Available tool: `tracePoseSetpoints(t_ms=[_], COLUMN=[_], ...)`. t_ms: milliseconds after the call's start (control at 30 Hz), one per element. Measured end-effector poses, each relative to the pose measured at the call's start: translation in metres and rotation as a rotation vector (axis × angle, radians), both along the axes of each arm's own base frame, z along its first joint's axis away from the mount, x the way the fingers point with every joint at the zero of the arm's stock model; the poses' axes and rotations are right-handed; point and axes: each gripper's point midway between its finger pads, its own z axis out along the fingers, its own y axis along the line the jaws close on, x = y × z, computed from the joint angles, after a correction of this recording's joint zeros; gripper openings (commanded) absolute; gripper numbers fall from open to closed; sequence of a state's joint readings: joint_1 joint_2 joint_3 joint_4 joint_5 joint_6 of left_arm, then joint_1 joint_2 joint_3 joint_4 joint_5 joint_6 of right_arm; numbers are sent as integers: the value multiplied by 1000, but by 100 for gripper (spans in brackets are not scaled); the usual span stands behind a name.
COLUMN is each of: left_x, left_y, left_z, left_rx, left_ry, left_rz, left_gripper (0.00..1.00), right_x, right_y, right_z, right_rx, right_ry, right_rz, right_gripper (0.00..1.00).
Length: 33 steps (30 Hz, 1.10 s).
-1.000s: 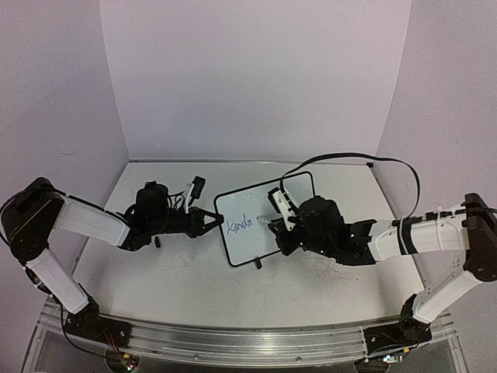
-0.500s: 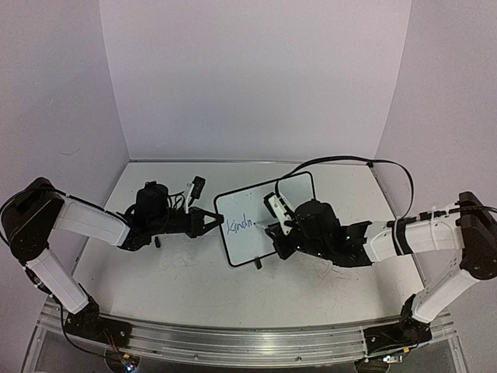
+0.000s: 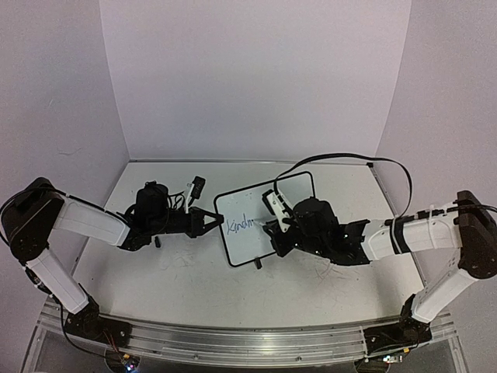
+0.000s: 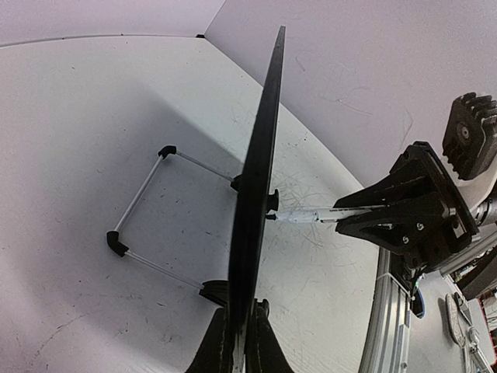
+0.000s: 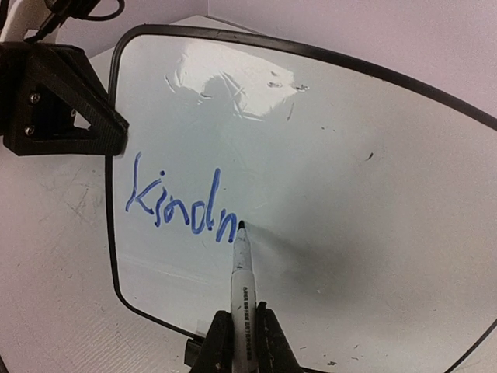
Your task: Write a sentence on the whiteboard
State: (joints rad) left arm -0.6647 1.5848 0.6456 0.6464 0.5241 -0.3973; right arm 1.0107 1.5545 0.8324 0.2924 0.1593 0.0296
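Observation:
The whiteboard (image 3: 272, 203) stands tilted on the table, black-framed; the left wrist view shows it edge-on (image 4: 260, 179). My left gripper (image 3: 218, 223) is shut on its left edge, jaws either side of the frame (image 4: 242, 342). The sentence (image 5: 182, 203) reads "Kindn" in blue, slanting along the lower left of the board (image 5: 349, 179). My right gripper (image 5: 243, 334) is shut on a white marker (image 5: 243, 287), whose dark tip touches the board just right of the last letter. From above, the right gripper (image 3: 273, 233) sits at the board's lower middle.
A wire stand with black feet (image 4: 147, 210) props the board from behind. A small black-and-white part juts from the left gripper. The right arm's black cable (image 3: 342, 158) loops over the back right. A metal rail (image 3: 233, 342) runs along the near edge.
The right gripper and marker have shifted slightly left along the board, and the last blue letter has filled out. The left gripper has kept its hold on the board's edge.

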Motion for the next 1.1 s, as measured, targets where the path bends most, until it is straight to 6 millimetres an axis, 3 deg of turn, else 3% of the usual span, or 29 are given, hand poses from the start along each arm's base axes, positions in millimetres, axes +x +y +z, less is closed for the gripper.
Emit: tracePoseSetpoints(t_ms=[1100], left_x=[1], left_y=[0], left_z=[0], left_rx=[1], left_ry=[-1], left_rz=[3], left_gripper=[0], right_x=[8], right_y=[-6], right_z=[2], right_rx=[2], right_ry=[-15], right_rz=[-76], right_gripper=[0])
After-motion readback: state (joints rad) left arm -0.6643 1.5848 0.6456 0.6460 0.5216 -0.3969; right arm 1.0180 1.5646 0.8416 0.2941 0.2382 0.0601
